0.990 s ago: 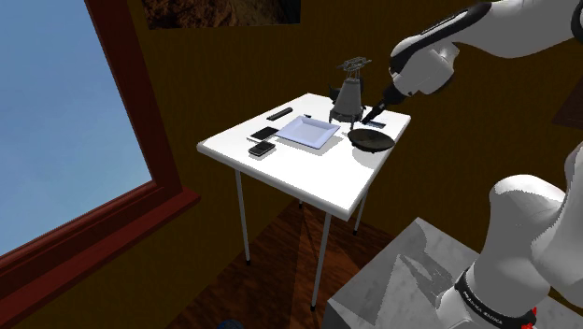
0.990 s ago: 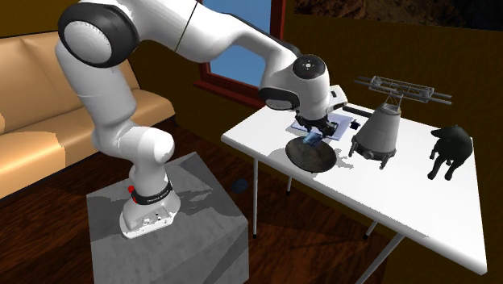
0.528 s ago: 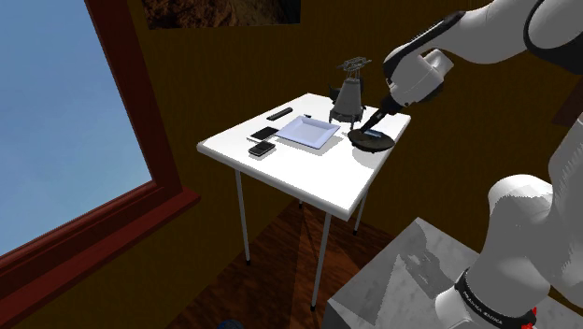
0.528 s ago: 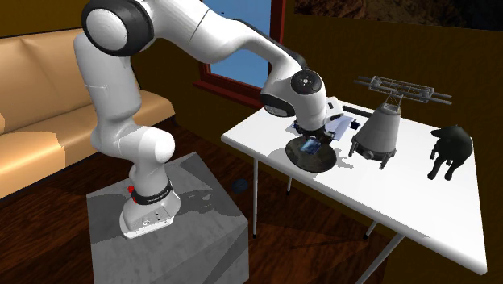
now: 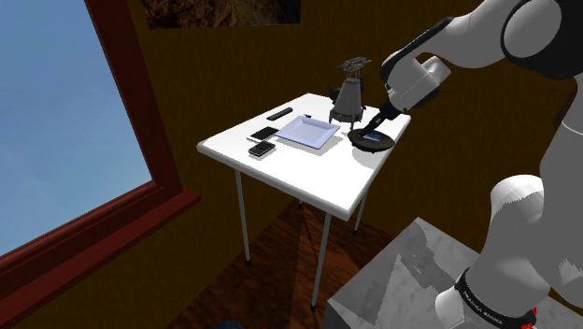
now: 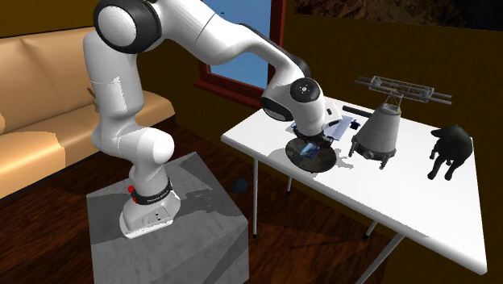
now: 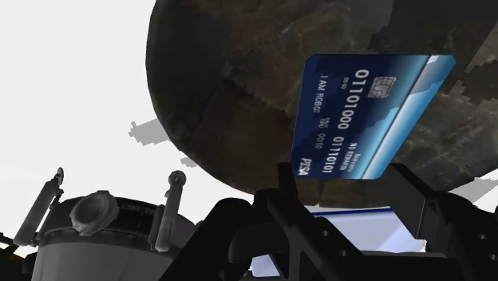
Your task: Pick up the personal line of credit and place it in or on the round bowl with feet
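A dark blue credit card [image 7: 359,112] with white digits and a chip sits between my gripper's [image 7: 341,172] black fingers, clasped at its near end. It hangs tilted just over the inside of the dark round bowl [image 7: 223,96]. In the shoulder view the gripper [image 5: 376,129] reaches down into the bowl [image 5: 356,140] at the table's right edge, with the card [image 5: 376,141] low inside it. In the second exterior view the card [image 6: 305,148] shows under the gripper [image 6: 310,141], over the bowl [image 6: 321,161].
The white table [image 5: 280,168] also carries a white square plate [image 5: 308,132], a grey cone-shaped object with a frame on top [image 6: 380,133], two dark phones [image 5: 263,148] and a black animal figure [image 6: 447,149]. A tan sofa [image 6: 40,97] stands behind the stand.
The gripper has come down over the bowl with the card, bringing the card lower into the bowl. The arm's upper joints have swung up and forward.
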You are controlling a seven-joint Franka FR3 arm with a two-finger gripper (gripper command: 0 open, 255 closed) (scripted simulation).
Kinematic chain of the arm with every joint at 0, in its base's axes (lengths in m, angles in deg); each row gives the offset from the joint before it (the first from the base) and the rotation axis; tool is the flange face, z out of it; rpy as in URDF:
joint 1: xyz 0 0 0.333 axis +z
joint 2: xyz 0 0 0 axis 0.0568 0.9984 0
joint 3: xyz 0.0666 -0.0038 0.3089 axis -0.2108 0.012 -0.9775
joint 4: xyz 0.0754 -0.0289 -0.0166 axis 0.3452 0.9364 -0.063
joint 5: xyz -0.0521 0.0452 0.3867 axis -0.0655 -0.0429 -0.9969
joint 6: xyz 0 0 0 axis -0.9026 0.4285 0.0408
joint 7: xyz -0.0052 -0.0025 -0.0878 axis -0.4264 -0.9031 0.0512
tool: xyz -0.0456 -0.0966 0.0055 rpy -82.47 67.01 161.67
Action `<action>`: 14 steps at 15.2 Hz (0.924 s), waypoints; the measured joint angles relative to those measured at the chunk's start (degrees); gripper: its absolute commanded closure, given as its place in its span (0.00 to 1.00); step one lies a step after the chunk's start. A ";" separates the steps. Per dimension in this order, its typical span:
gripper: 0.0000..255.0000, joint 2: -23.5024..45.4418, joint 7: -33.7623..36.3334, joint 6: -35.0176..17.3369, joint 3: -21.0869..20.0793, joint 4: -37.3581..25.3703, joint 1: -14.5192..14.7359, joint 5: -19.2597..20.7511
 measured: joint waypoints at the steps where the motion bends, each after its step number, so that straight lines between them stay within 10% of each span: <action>1: 1.00 0.03 -0.03 0.01 -0.02 0.00 -0.02 -0.04; 2: 0.00 0.04 -0.04 0.01 -0.03 0.00 -0.03 -0.06; 9: 0.00 -1.56 1.18 -0.37 1.10 0.21 0.94 1.91; 12: 0.00 -15.50 14.01 -5.24 1.59 3.33 2.34 21.25; 14: 0.00 -18.14 16.74 -5.36 -0.92 3.80 -0.64 26.26</action>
